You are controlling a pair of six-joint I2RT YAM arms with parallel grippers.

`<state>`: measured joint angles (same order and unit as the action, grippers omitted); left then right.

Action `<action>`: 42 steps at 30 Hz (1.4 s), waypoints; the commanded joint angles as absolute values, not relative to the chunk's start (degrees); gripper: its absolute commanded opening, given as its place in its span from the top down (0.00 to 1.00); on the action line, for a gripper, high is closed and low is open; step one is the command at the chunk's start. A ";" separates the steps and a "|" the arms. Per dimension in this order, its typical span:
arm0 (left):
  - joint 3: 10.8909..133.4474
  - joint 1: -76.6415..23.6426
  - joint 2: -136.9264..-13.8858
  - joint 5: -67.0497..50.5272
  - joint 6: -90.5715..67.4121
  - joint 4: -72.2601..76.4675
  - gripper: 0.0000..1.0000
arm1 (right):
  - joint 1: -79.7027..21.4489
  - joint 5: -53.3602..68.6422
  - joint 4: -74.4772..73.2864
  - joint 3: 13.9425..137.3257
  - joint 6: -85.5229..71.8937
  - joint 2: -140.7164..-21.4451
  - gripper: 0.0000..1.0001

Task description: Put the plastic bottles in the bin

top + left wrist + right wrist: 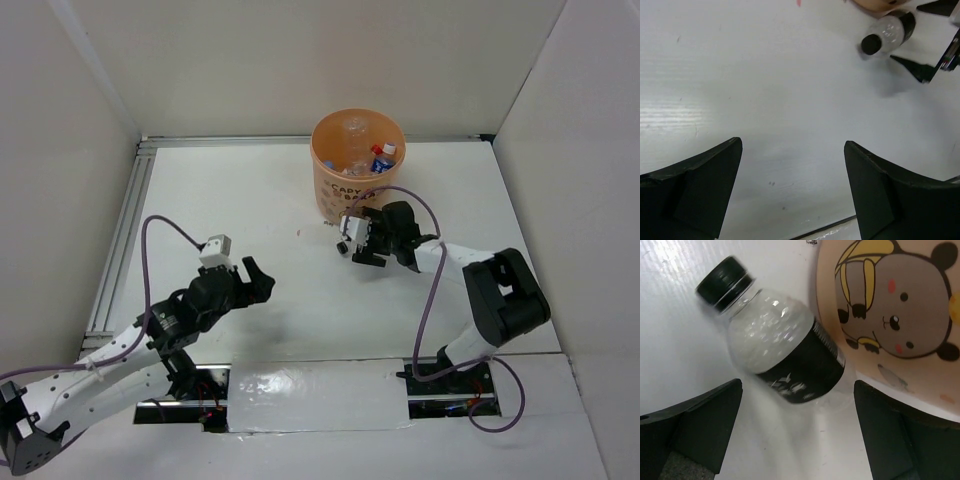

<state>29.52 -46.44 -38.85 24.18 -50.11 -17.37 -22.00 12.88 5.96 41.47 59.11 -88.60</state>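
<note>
A small clear bottle with a black cap and dark label [782,347] lies on its side on the white table, against the foot of the orange bin [900,315]. My right gripper [797,390] is open just short of the bottle's base, with one finger on each side and no contact. From above, that bottle [342,247] shows as a small dark spot in front of the right gripper [353,243]. The bin [330,190] holds several plastic bottles [372,156]. My left gripper [262,278] hovers open over bare table at mid-left, empty [792,145]. In its view the same bottle [888,32] lies far ahead.
White walls enclose the table on three sides, and a metal rail [118,240] runs along the left edge. A purple cable [425,300] loops beside the right arm. The right gripper's fingers [912,67] show at the top right of the left wrist view.
</note>
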 commanded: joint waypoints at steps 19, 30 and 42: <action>26.54 -48.78 -39.11 25.58 -57.84 -17.59 0.05 | -21.45 33.74 -32.51 46.76 90.26 -90.71 0.55; 27.07 -48.78 -37.18 25.58 -56.08 -16.79 0.05 | -25.31 47.54 -35.60 58.25 67.79 -71.99 0.71; 26.98 -48.78 -37.53 25.05 -55.02 -15.03 0.05 | -20.93 31.03 -19.43 82.96 48.78 -80.04 0.71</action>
<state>25.69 -48.53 -37.08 24.97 -56.73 -18.20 -23.42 36.91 -23.62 79.29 53.19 -74.96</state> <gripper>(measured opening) 0.950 0.593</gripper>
